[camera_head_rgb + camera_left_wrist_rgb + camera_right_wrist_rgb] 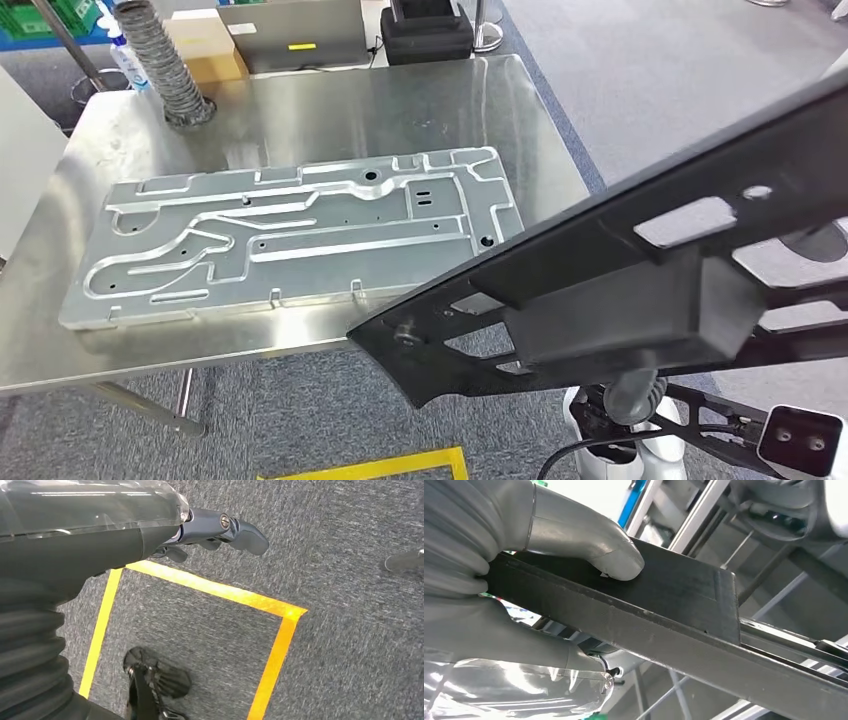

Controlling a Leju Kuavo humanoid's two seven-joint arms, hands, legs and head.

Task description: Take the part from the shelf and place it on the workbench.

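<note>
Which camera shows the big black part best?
The head view: the black part stretches across it, showing its cut-outs and its tip hanging over the edge of the steel workbench. The right wrist view shows just a close stretch of it gripped by the right hand. The left wrist view looks at carpet instead.

R hand (524,585) grips the black part (664,615), thumb pressed on one face, fingers under the other, arm held up near the workbench's (300,120) front right corner. L hand (210,532) hangs low, holds nothing, fingers loosely extended.
</note>
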